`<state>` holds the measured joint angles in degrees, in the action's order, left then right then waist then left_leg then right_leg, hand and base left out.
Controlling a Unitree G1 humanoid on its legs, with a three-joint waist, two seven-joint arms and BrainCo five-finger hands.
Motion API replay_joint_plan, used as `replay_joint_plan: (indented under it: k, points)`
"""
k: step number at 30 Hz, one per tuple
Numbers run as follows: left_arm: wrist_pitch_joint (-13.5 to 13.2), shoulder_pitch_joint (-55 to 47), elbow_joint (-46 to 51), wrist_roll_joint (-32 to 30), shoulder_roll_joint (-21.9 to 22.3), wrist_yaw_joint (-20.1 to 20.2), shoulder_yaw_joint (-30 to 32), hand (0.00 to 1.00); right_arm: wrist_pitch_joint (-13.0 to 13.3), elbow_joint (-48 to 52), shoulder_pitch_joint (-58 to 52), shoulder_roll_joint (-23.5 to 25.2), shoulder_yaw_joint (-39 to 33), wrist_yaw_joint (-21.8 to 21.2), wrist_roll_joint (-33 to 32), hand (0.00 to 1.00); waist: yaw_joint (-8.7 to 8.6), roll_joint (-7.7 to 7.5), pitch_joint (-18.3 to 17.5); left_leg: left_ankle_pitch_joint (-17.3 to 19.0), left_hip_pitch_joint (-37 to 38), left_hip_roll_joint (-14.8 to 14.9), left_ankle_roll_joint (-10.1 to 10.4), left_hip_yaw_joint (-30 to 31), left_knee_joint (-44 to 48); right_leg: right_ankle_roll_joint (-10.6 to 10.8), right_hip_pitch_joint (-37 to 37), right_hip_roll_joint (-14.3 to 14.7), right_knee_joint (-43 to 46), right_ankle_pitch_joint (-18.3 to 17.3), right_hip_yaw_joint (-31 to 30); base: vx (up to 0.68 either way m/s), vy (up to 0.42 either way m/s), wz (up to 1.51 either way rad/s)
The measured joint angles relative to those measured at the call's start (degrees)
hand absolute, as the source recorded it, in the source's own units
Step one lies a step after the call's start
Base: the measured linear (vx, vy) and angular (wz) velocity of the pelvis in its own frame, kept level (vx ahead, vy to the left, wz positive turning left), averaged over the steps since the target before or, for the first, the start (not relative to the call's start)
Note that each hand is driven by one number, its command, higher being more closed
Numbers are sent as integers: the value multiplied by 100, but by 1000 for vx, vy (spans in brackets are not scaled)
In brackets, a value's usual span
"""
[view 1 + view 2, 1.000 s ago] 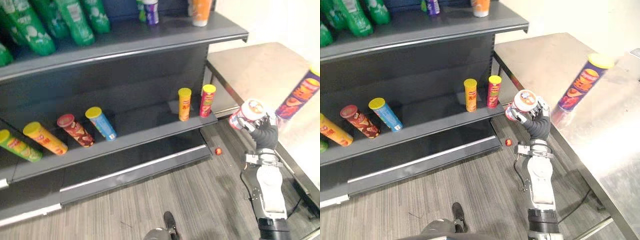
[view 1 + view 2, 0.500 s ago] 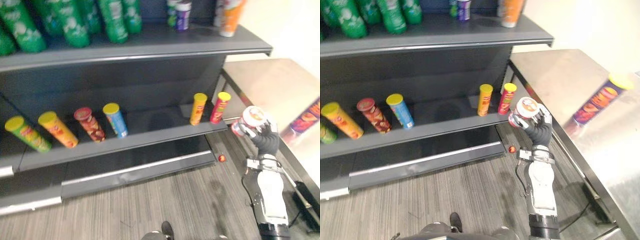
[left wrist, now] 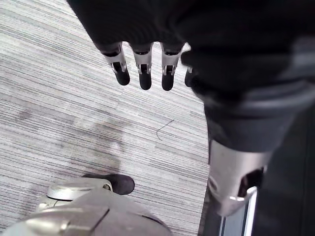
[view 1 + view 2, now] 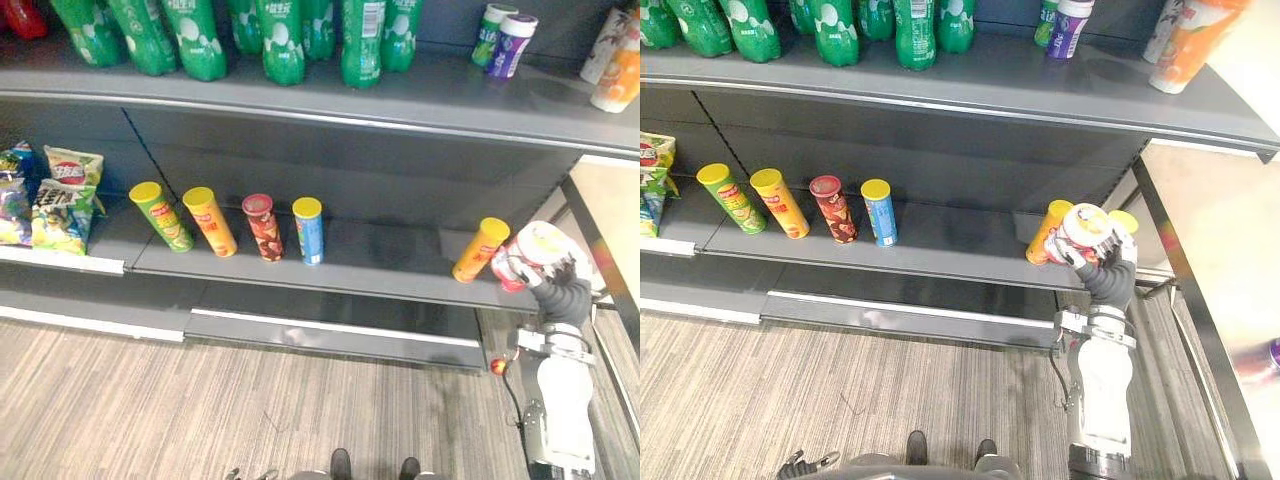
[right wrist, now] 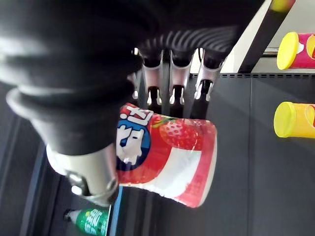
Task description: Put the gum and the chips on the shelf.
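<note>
Shelf (image 4: 940,262) just ahead of fingers (image 5: 180,69), clamped round gum tub (image 4: 1087,225); right hand (image 4: 1108,262) at shelf height, likely for placing beside orange can (image 4: 1048,232).

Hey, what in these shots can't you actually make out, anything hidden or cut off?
- Pink can: eye views, mostly hidden behind the gum tub held in the right hand.
- Snack bags: eye views, cut off by the picture's edge.
- Part of the gum tub: the hand hides it.

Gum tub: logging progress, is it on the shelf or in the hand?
In the hand: the right hand curls round the tub, holding it tilted at the shelf's right end.
</note>
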<state>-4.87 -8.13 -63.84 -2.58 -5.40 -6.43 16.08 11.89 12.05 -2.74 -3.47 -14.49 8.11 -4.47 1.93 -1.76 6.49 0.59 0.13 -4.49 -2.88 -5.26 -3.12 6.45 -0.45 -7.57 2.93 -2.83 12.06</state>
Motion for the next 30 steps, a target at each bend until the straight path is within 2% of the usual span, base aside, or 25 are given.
replay_joint_plan:
  k: [3, 8, 24, 30]
  points:
    - [0, -14, -1, -9, 32, 0, -2, 0, 1, -146, 33, 0, -50, 2, -14, 100, -5, 56, -35, -106, 87, 150, 110, -3, -237, -35, -5, 154, -57, -3, 12, 50, -110, -4]
    - [1, -28, 4, -4, 20, 1, -7, 0, -1, -239, 10, 0, -34, 4, -56, 100, -27, 47, -33, -80, 136, 279, 186, -66, -265, -112, 87, 293, -188, 30, -14, 21, -74, -8]
    - [-2, -55, 63, -41, 15, 14, -277, 0, -3, -457, -21, 10, 156, -93, 14, 100, -35, 42, -33, -56, 324, 279, 215, -160, -234, -141, 328, 312, -361, 51, -37, 4, 1, -1]
    - [-2, -68, 62, -49, 18, 12, -285, 0, -3, -458, -18, 11, 161, -99, 18, 100, -25, 51, -31, -41, 413, 304, 232, -345, -235, -142, 282, 334, -252, 51, -258, -28, 1, -15]
